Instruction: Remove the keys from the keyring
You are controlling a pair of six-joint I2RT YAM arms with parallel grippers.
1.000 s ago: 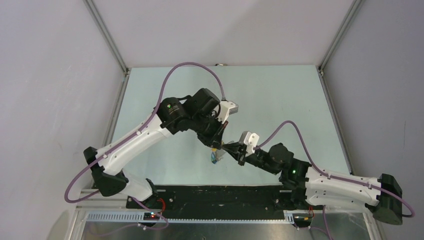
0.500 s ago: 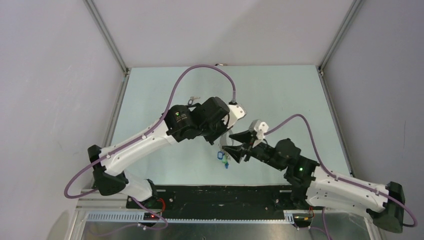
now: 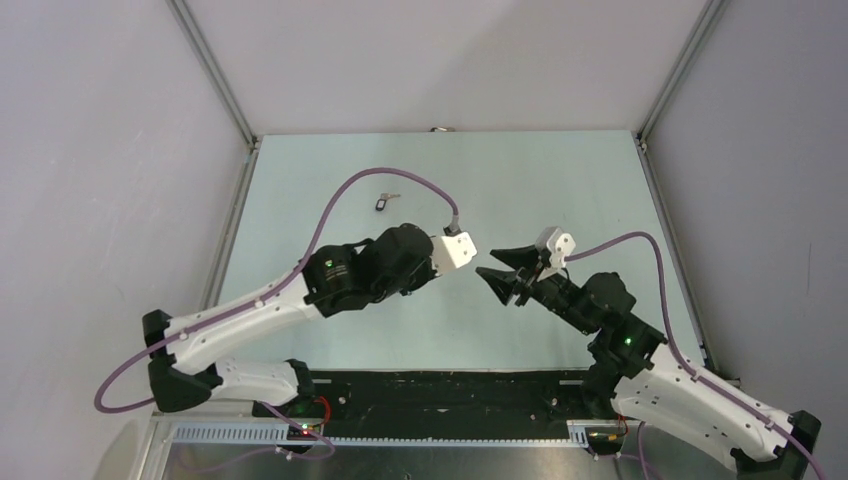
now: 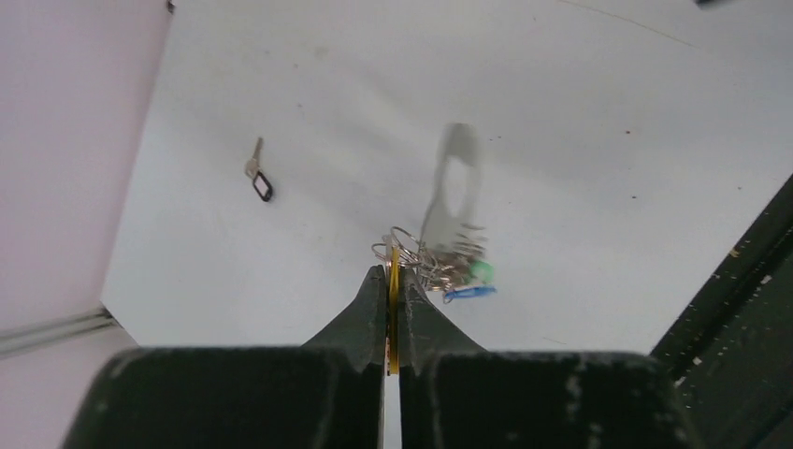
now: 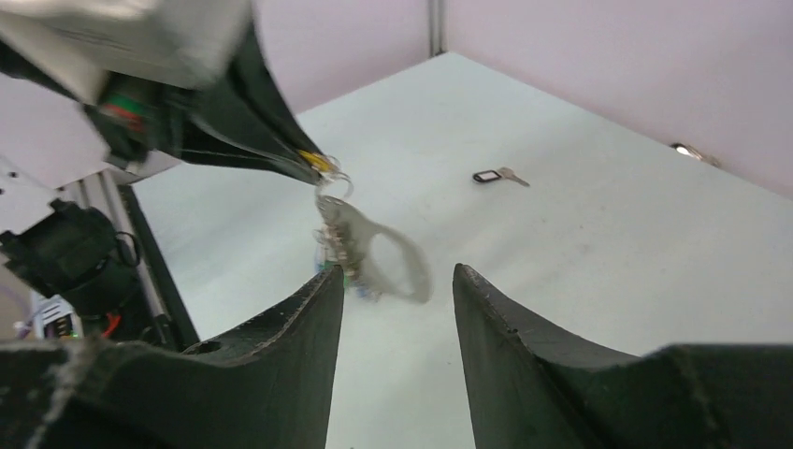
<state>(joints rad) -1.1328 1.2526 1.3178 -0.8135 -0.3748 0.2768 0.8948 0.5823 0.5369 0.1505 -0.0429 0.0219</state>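
In the left wrist view my left gripper (image 4: 394, 273) is shut on the thin yellow head of a key (image 4: 394, 290). Below it hang small wire rings, a green-headed key (image 4: 481, 270) and a blue-headed key (image 4: 468, 292), and the grey oval keyring (image 4: 454, 201), which is blurred. My right gripper (image 5: 396, 271) is open and holds nothing. The keyring (image 5: 397, 254) swings just beyond its fingertips, under the left fingers (image 5: 266, 150). From above, the right gripper (image 3: 487, 263) faces the left wrist (image 3: 400, 265), which hides the bunch. One black-headed key (image 3: 386, 201) lies loose on the table.
The pale table (image 3: 560, 190) is fenced by grey walls and metal corner posts (image 3: 215, 75). A black rail (image 3: 440, 390) runs along the near edge by the arm bases. The purple cable (image 3: 350, 190) loops over the left arm.
The right gripper opened and drew back to the right, away from the bunch. The left arm swung its gripper farther from the near edge, uncovering the loose black-headed key, and now hides the bunch from above.
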